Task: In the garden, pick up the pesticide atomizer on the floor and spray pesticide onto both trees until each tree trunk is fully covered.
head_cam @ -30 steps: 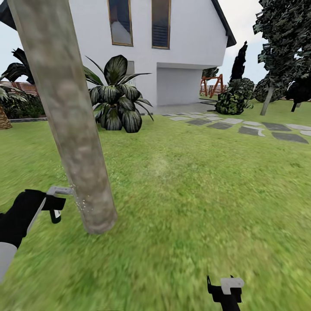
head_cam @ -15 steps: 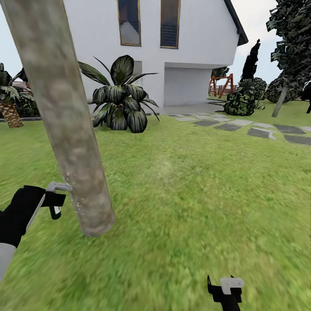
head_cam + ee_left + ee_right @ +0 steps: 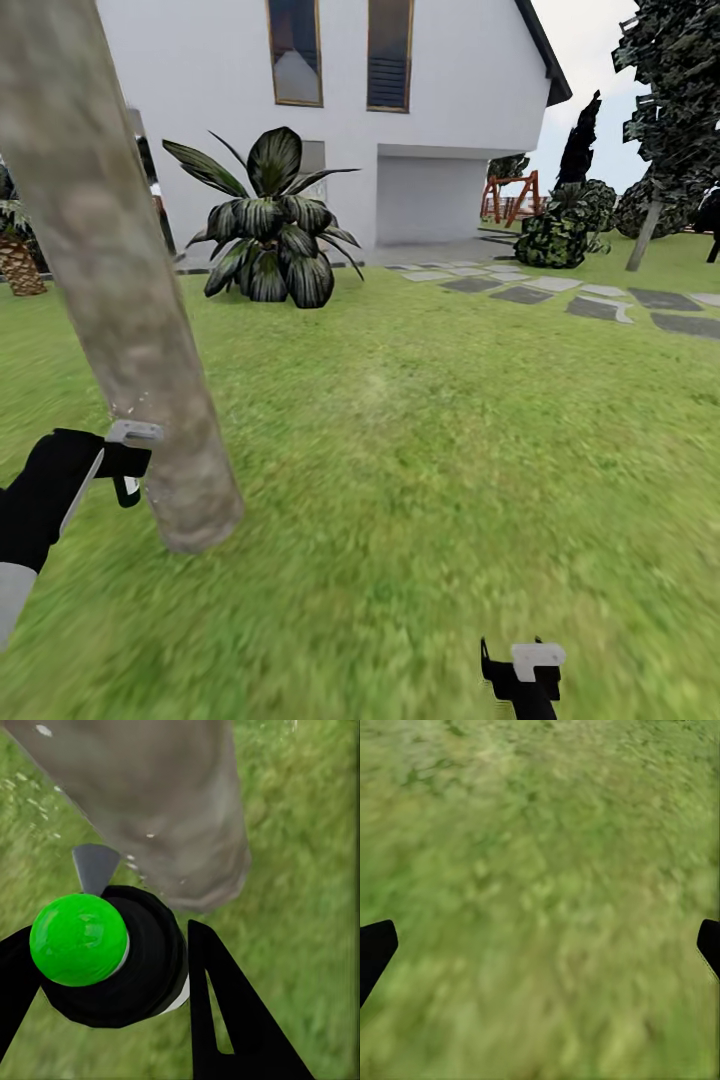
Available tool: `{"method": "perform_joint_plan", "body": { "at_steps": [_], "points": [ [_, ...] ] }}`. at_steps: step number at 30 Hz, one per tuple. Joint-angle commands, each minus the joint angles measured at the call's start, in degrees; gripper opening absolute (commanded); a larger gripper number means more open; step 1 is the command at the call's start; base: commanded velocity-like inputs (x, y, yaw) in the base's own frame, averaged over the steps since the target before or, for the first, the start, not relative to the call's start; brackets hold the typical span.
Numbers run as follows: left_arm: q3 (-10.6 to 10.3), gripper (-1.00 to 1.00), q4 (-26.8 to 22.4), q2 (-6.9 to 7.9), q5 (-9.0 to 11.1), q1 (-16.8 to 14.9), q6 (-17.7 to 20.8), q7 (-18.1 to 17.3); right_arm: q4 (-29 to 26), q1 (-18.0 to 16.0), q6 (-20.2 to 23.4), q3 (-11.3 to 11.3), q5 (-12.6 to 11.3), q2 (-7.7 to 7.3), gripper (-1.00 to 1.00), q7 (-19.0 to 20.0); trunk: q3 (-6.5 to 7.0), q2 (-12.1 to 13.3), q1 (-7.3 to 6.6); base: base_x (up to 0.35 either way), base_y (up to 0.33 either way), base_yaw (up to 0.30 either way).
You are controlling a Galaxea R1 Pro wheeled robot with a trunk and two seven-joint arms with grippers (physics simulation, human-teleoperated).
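- The tree trunk (image 3: 120,300) now sits further toward nine o'clock in the head view than a second ago; the house shifts too, so the camera has turned, not the tree.
- White droplets fleck the bark low down, so spraying looks underway.
- The left gripper (image 3: 112,967) stays clamped on the pesticide atomizer (image 3: 105,956), nozzle just beside the trunk.
- The right gripper (image 3: 540,945) hangs spread apart over the floor (image 3: 450,450).

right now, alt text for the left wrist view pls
The left gripper holds the pesticide atomizer, black with a round green cap, its grey nozzle aimed at the base of a thick grey-tan tree trunk. Small white droplets fleck the trunk, and blurry green grass surrounds it.
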Motion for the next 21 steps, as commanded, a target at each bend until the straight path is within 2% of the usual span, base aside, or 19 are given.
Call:
{"method": "perform_joint_plan", "body": {
  "at_steps": [1,5,11,16,19,21],
  "points": [
    [0.02,-1.00,0.00,0.06,-0.04,0.00,-0.01,0.07,0.01,0.00,0.00,0.00,0.00,0.00,1.00,0.03,0.00,0.00,0.00,0.231,-0.195,0.000],
    [0.04,-1.00,0.00,0.25,-0.11,0.05,-0.01,0.21,-0.04,0.00,0.00,0.00,-0.02,0.01,1.00,-0.02,0.00,0.00,0.00,0.110,-0.240,0.068],
    [0.09,-1.00,0.04,0.33,-0.12,0.09,-0.01,0.28,-0.05,0.00,0.00,0.00,-0.05,0.01,1.00,-0.03,0.00,0.00,0.00,0.005,-0.274,0.265],
    [-0.03,-1.00,0.96,-0.10,-1.91,0.44,-0.24,0.49,-0.05,0.00,0.00,0.00,-0.03,0.01,1.00,-0.03,0.00,0.00,0.00,0.000,-0.275,0.272],
    [-0.08,-1.00,1.04,-0.54,-2.05,0.81,-0.20,0.50,-0.06,0.00,0.00,0.00,-0.06,0.01,1.00,-0.03,0.00,0.00,0.00,0.030,-0.275,0.100],
    [0.15,-1.00,1.17,-0.33,-2.12,0.89,-0.19,0.50,-0.06,0.00,0.00,0.00,-0.03,0.01,1.00,-0.03,0.00,0.00,0.00,0.101,-0.273,0.020]
  ]
}}
